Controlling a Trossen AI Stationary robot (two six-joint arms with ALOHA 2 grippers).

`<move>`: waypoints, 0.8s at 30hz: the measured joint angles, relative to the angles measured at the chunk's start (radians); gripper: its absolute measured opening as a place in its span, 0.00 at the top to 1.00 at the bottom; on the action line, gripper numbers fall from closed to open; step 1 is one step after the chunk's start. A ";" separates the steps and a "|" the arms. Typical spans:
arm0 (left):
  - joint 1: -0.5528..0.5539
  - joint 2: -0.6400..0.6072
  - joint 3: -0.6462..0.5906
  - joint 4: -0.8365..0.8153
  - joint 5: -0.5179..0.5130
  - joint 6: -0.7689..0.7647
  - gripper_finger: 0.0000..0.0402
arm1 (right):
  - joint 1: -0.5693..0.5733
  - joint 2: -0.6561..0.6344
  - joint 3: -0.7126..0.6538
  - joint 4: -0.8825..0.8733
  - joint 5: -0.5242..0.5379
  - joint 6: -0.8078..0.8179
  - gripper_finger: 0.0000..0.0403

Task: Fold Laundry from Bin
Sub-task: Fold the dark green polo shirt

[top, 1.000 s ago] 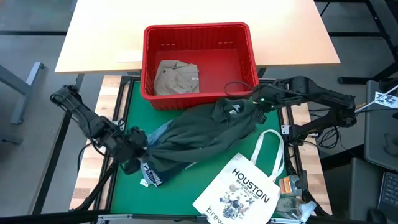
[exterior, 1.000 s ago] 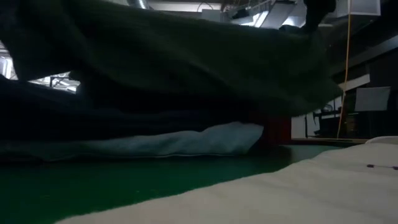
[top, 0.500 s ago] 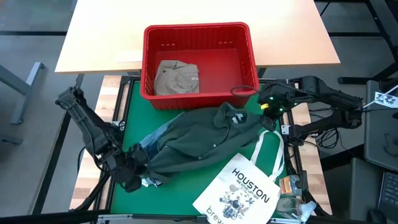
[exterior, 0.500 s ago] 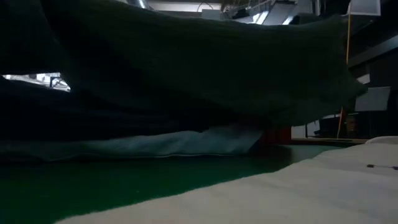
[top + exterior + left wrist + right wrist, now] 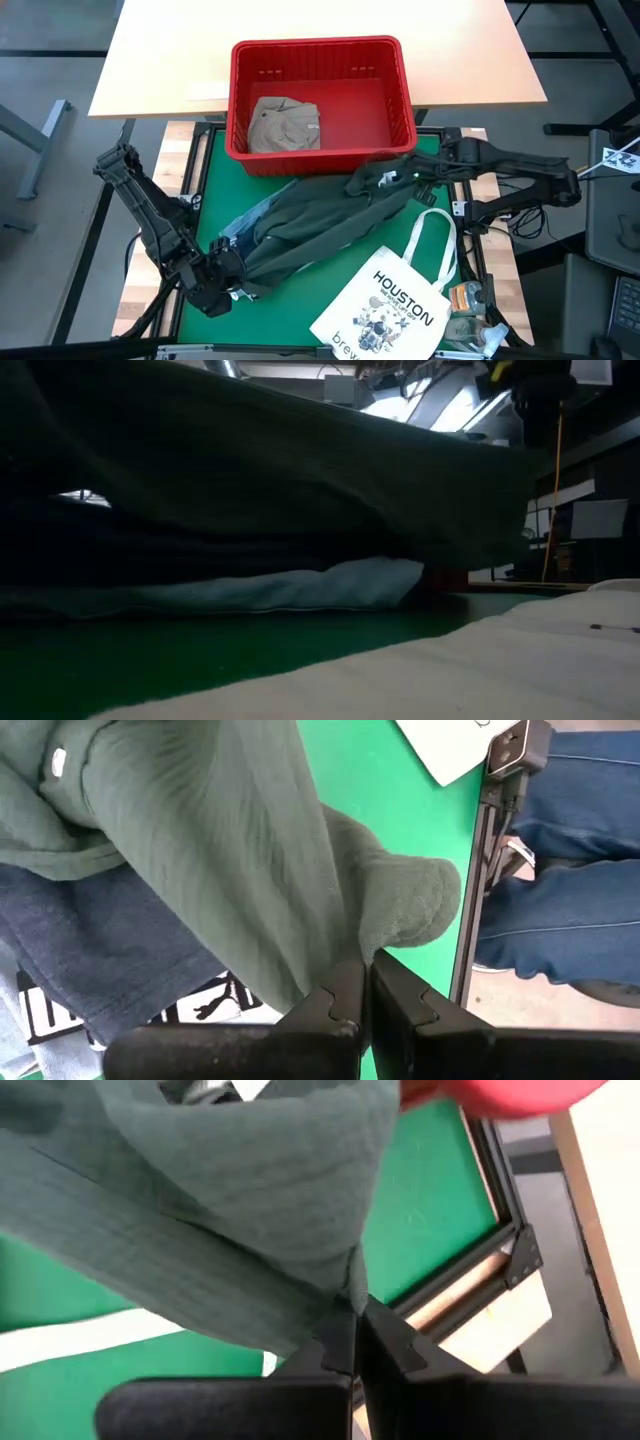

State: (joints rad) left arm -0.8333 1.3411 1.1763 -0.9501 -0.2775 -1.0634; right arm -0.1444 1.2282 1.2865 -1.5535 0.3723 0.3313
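dark green garment [image 5: 330, 215] stretched slantwise in front of the bin [image 5: 320, 100]: right claw [image 5: 412, 176] clamped on its end beside the bin, left claw [image 5: 235, 275] clamped on the far end.

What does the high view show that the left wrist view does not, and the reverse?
Only the high view shows the red bin with a khaki garment inside, the right pincer shut on the dark green garment, and the printing on the white tote bag.

Only the left wrist view shows a person's jeans-clad legs beside the table.

Both show the left pincer shut on the green garment, the navy garment and the green mat.
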 joint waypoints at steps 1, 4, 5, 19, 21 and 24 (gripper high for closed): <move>0.000 0.000 0.000 0.000 0.000 0.000 1.00 | 0.000 0.000 -0.018 0.002 0.000 0.000 0.99; 0.000 0.000 0.000 0.000 0.000 0.001 1.00 | 0.000 0.000 -0.067 0.009 0.001 0.000 0.99; 0.000 0.000 0.000 -0.001 0.000 0.001 1.00 | 0.000 0.000 -0.079 0.010 0.001 -0.003 0.99; 0.004 0.000 0.000 -0.011 -0.043 0.064 1.00 | 0.000 0.000 -0.124 0.027 0.095 -0.077 0.68; 0.010 0.000 0.000 -0.011 -0.044 0.065 1.00 | 0.000 0.000 -0.124 0.010 0.108 -0.103 0.64; 0.011 0.000 0.000 -0.011 -0.046 0.070 1.00 | 0.000 0.000 -0.124 -0.014 0.107 -0.126 0.62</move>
State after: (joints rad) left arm -0.8219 1.3415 1.1763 -0.9607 -0.3234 -0.9938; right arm -0.1448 1.2282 1.1625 -1.5676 0.4795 0.2049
